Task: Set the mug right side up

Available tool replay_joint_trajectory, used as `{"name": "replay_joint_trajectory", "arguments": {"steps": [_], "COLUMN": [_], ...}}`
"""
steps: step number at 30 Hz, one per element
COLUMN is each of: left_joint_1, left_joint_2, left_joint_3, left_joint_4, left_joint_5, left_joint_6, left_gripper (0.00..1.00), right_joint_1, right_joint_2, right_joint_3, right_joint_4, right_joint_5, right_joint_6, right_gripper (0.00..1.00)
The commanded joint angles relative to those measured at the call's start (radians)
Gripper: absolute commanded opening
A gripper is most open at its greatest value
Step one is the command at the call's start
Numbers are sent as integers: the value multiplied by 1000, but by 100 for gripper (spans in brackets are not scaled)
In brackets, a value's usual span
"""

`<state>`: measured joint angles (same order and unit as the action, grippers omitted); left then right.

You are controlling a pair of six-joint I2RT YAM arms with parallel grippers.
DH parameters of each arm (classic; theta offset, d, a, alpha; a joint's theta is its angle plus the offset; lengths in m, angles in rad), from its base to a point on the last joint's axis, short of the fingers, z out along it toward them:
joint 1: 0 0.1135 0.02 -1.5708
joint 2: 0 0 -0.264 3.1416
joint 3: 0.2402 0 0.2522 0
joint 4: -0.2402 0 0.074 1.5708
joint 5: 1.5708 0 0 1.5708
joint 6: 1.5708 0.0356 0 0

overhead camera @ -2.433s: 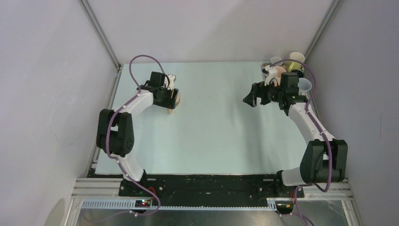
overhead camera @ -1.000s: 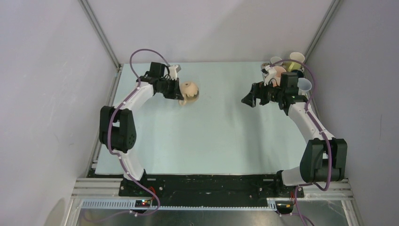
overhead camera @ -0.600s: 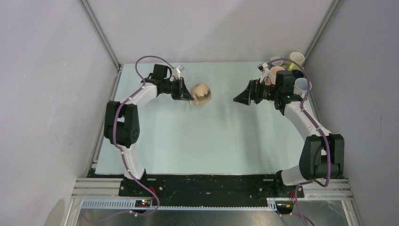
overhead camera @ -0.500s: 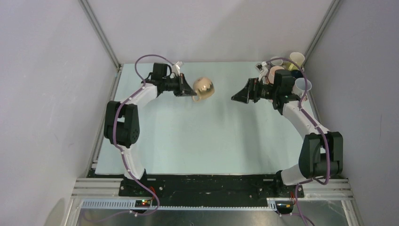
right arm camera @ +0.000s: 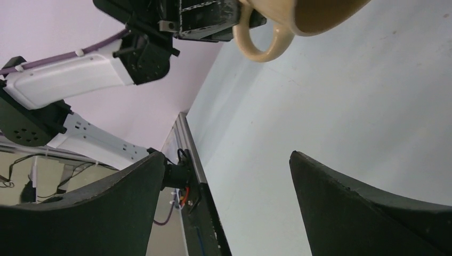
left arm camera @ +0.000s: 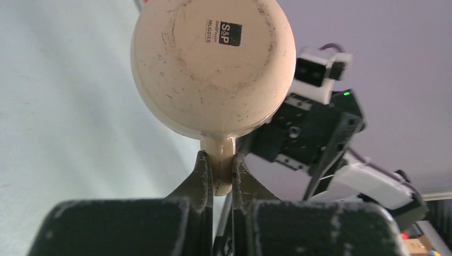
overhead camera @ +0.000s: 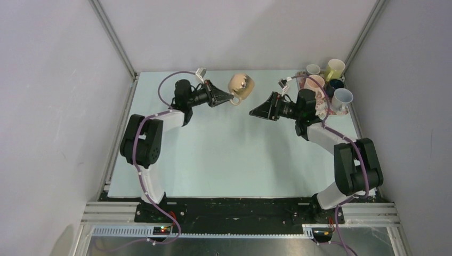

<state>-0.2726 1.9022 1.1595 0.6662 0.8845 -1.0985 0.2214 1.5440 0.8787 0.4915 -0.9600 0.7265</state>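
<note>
We see our left tool (left arm camera: 219, 162) clenched on the handle of the beige ceramic mug (overhead camera: 241, 85), held in the air over the pale bench (overhead camera: 224, 154) near its far edge (base towards the left wrist camera). Our right tool (right arm camera: 226, 156) gapes wide nearby, grasping nothing.

Mug (overhead camera: 241, 85) above table (overhead camera: 229, 154), left of cups (overhead camera: 335, 68)

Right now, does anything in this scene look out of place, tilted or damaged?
The beige mug hangs in the air on its side, pinched only at its handle by the left gripper, mouth toward the open right gripper. Its base shows dark scuffs. Nothing spilled or broken is visible.
</note>
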Motion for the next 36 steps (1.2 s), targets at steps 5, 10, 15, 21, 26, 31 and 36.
{"name": "replay_joint_trajectory", "arguments": {"steps": [5, 10, 15, 21, 26, 31, 36], "left_joint_1": [-65, -115, -145, -176, -206, -221, -223], "left_joint_2": [2, 26, 50, 60, 69, 94, 110], "left_joint_3": [-43, -63, -65, -61, -67, -61, -56], "left_joint_4": [660, 743, 776, 782, 784, 782, 783], "left_joint_5": [-63, -98, -110, -107, -103, -97, -87], "left_joint_6": [-369, -411, -428, -430, -420, -417, -413], "left_gripper": [0, 0, 0, 0, 0, 0, 0], "right_joint_1": [42, 37, 30, 20, 16, 12, 10], "right_joint_2": [75, 96, 76, 98, 100, 98, 110], "right_joint_3": [-26, -63, -106, -115, -115, -115, -113], "right_joint_4": [368, 572, 602, 714, 786, 793, 780], "right_joint_5": [74, 94, 136, 130, 121, 115, 118], "right_joint_6": [223, 353, 368, 459, 515, 530, 529], "right_gripper": [91, 89, 88, 76, 63, 44, 18]}}
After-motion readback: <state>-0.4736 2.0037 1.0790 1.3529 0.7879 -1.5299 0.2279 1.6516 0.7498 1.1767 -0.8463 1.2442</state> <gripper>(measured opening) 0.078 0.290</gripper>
